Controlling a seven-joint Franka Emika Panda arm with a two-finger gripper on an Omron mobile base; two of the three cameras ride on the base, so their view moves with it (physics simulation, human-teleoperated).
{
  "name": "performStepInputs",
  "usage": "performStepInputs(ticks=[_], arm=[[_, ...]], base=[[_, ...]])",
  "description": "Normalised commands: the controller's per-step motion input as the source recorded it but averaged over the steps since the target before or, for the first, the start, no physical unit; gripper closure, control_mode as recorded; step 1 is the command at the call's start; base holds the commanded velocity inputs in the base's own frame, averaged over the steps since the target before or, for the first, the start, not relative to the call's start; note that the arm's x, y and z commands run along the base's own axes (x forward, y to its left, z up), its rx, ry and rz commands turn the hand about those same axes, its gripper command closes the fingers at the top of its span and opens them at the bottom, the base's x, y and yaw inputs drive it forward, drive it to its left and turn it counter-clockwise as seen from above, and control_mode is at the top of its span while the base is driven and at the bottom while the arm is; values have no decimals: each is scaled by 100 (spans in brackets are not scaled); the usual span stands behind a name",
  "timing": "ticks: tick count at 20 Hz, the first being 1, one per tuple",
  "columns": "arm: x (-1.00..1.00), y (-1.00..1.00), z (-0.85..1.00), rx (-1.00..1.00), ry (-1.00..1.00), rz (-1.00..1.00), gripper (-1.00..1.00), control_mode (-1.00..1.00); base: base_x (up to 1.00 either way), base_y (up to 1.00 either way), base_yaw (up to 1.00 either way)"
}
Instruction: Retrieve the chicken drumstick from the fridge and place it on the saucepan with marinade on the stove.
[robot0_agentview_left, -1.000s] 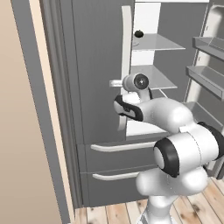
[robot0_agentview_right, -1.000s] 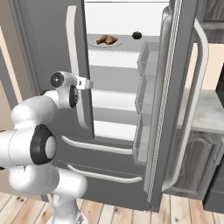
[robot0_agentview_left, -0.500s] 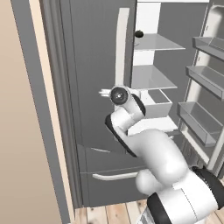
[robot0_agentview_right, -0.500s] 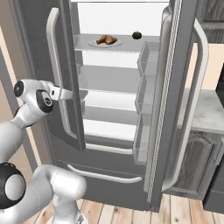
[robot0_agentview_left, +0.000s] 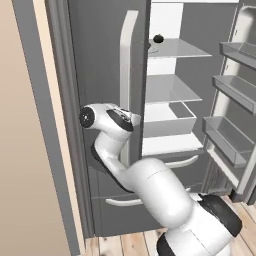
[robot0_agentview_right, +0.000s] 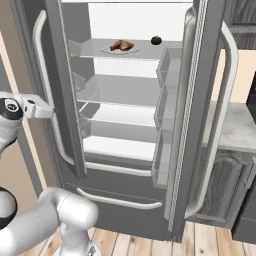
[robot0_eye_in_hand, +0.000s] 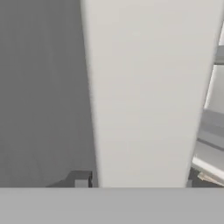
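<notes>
We see the fridge (robot0_agentview_right: 135, 100) standing with both doors swung out, and the left door (robot0_agentview_left: 100, 75) has opened wider than it was a second ago, so the shelves are now exposed from both sides. We judge the door-opening step is about done and the reach inside comes next.

Our arm has swung out with that door. The gripper (robot0_eye_in_hand: 135, 183) sits at the pale door handle (robot0_eye_in_hand: 144, 92), one finger either side of it. The jaws have been spreading over the last second; whether they still pinch the handle we cannot tell.

On the top shelf (robot0_agentview_right: 95, 49) sits a small plate (robot0_agentview_right: 107, 50) carrying the chicken drumstick (robot0_agentview_right: 121, 46), with a small dark fruit (robot0_agentview_right: 156, 40) well apart to its right. The lower shelves and door bins (robot0_agentview_left: 235, 90) look bare.
</notes>
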Motion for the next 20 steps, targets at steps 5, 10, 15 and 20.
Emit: performStepInputs(ticks=[5, 10, 15, 20], arm=[[-36, 7, 0, 0, 4, -18, -100, -100], [-2, 40, 0, 0, 12, -11, -100, -100], [-13, 33, 4, 0, 10, 0, -100, -100], [-95, -31, 16, 16, -1, -1, -100, -100]], base=[[0, 0, 0], [0, 0, 0], [0, 0, 0], [0, 0, 0]])
